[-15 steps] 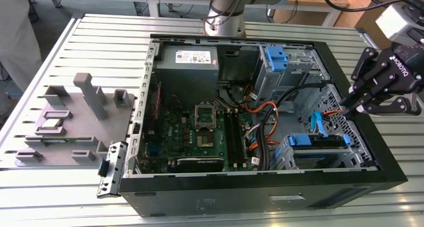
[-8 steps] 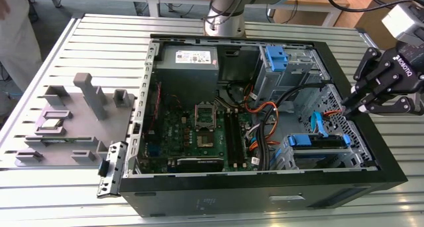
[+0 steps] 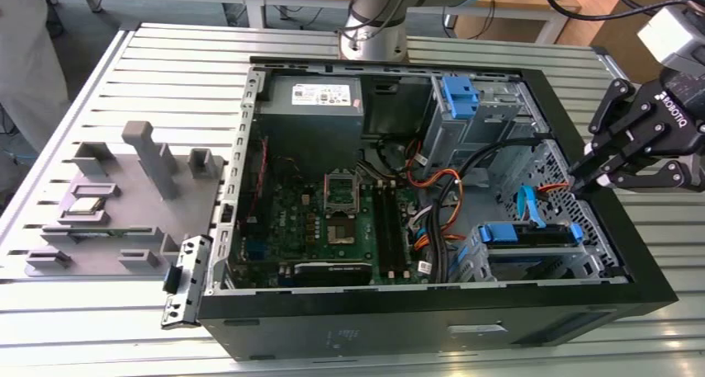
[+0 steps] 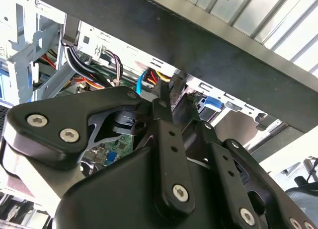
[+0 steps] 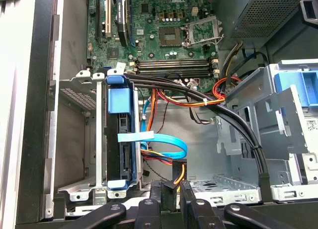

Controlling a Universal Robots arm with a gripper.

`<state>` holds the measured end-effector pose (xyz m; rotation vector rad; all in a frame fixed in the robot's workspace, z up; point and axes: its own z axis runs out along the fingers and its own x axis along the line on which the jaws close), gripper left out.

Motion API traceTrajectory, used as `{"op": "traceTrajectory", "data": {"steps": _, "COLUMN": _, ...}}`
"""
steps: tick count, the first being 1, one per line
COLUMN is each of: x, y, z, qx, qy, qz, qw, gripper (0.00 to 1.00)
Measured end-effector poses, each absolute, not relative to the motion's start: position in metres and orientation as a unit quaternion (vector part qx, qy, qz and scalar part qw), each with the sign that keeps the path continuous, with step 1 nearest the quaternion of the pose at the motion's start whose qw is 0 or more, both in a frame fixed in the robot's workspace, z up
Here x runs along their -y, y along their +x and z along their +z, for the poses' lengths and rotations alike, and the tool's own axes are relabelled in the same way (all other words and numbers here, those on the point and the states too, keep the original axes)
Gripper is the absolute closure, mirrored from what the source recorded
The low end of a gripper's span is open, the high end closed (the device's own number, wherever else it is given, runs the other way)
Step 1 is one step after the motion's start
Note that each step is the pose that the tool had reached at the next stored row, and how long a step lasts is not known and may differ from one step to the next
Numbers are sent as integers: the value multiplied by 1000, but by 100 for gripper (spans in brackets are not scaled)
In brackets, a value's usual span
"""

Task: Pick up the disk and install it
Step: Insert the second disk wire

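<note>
The open computer case (image 3: 441,311) lies on the table (image 3: 177,80). The disk (image 3: 532,233), in its blue carrier, sits in the drive cage at the case's front corner, long axis along the cage slot. The pincer (image 3: 575,185) hovers over the case rim just beside the cage, fingertips slightly apart, holding nothing.

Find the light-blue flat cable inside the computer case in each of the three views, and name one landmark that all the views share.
Exterior view: the light-blue cable rises just above the disk, toward the exterior view's right.
First wrist view: the cable curves away from the disk.
Second wrist view: the cable hangs below the case's black edge.
Shared landmark: the orange wires beside the cable.
</note>
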<state>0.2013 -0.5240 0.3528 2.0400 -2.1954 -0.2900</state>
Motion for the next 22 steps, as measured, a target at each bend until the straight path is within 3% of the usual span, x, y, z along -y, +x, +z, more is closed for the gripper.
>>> {"op": "traceTrajectory", "data": {"steps": 11, "x": 523, "y": 206, "z": 350, "qx": 728, "qy": 676, "qz": -93, "qw": 68, "gripper": 70}}
{"op": "traceTrajectory", "data": {"steps": 22, "x": 522, "y": 206, "z": 347, "qx": 730, "qy": 674, "qz": -72, "qw": 88, "gripper": 70}}
